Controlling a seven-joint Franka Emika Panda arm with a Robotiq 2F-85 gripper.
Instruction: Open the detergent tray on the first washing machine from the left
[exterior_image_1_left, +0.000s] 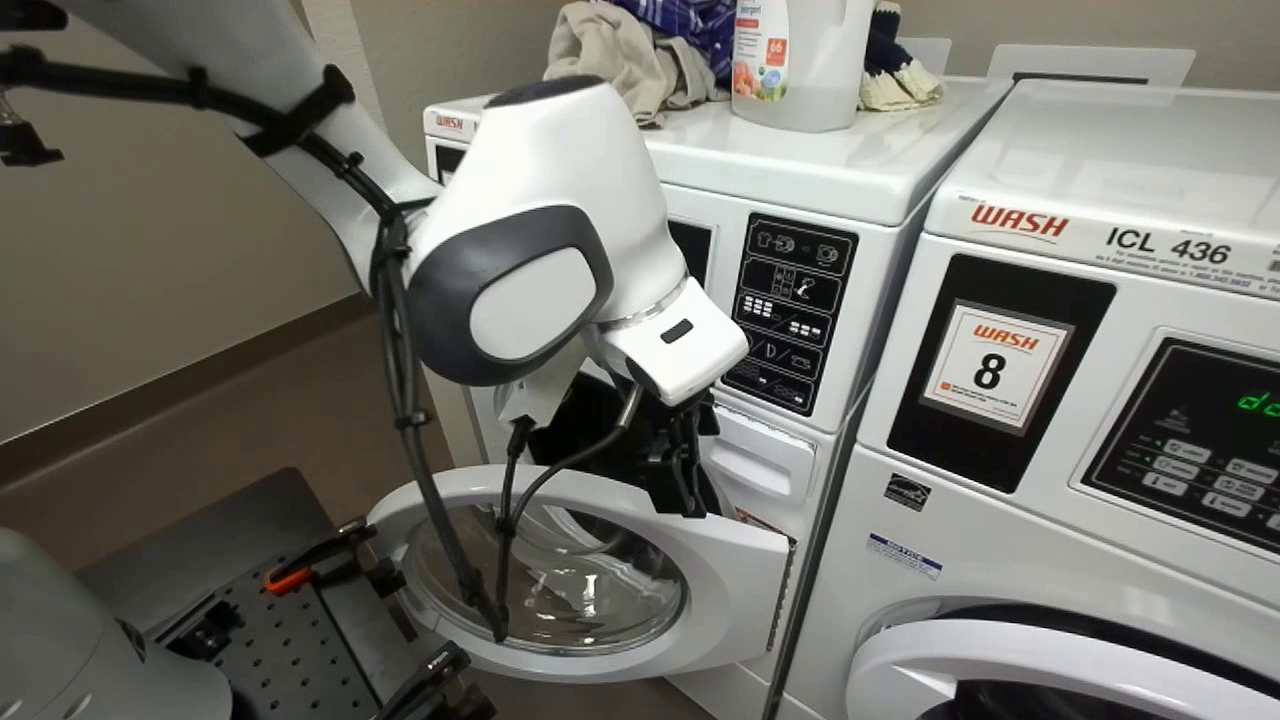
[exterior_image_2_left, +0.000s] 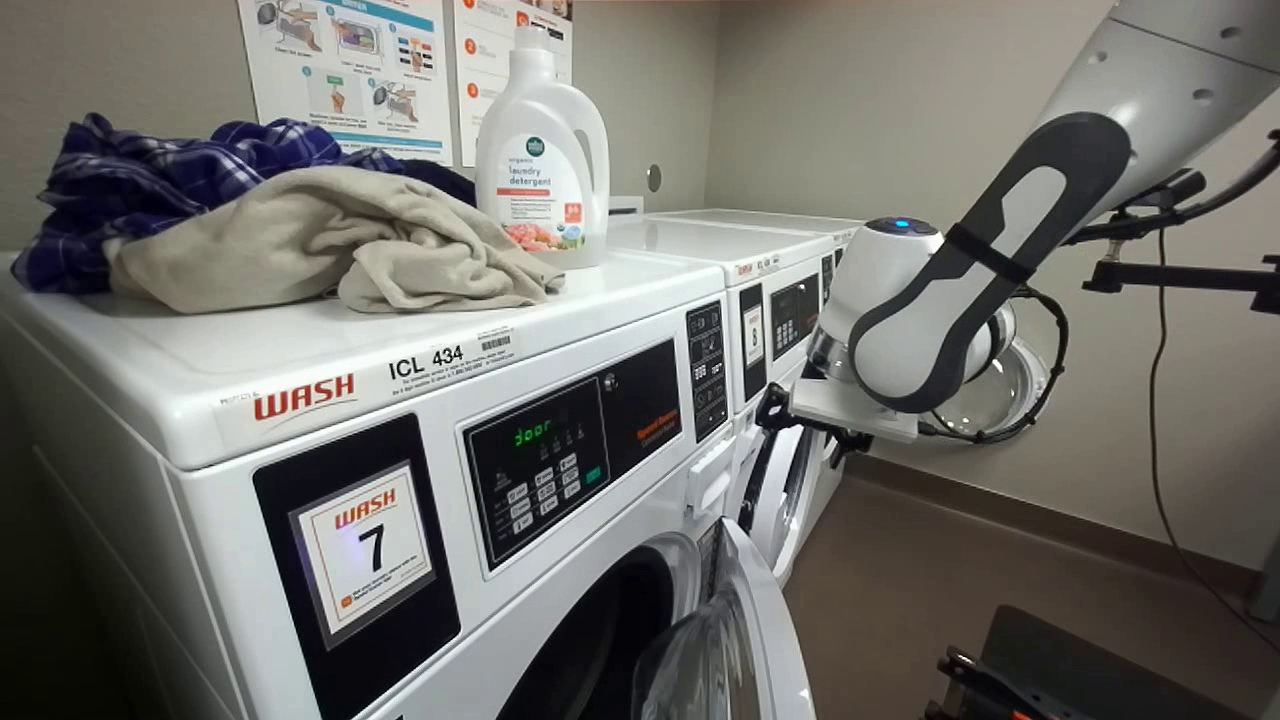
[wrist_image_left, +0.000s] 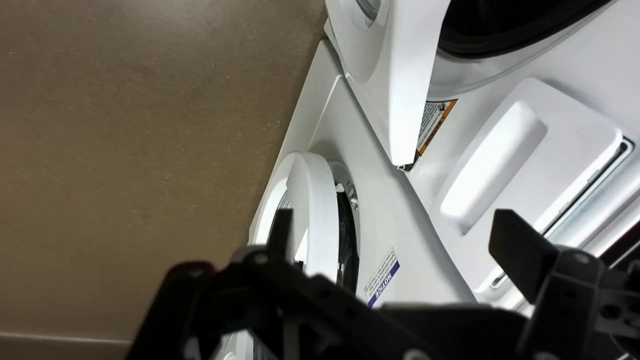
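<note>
We see the detergent tray (wrist_image_left: 565, 150) on the front of the washing machine (exterior_image_2_left: 475, 610) marked 7, beneath its black picture panel (exterior_image_2_left: 707, 370) and above the hinge side of its round door (exterior_image_1_left: 610, 600), which stands swung out. In the wrist view the tray's long handle recess (wrist_image_left: 492, 165) faces us, and a narrow gap runs along one edge. The gripper (wrist_image_left: 392, 227) hangs in front of that machine, near the tray, with its jaws wide apart; one jaw overlaps the tray's front in the wrist view, and we cannot tell whether they touch. A washer (exterior_image_1_left: 1000, 560) marked 8 stands alongside, its door (wrist_image_left: 322, 215) ajar too. On top of machine 7 we have a detergent bottle (exterior_image_2_left: 540, 170), a beige cloth (exterior_image_2_left: 320, 235) and a blue plaid cloth (exterior_image_2_left: 190, 180), and its display (exterior_image_2_left: 540, 470) reads "door" in green
</note>
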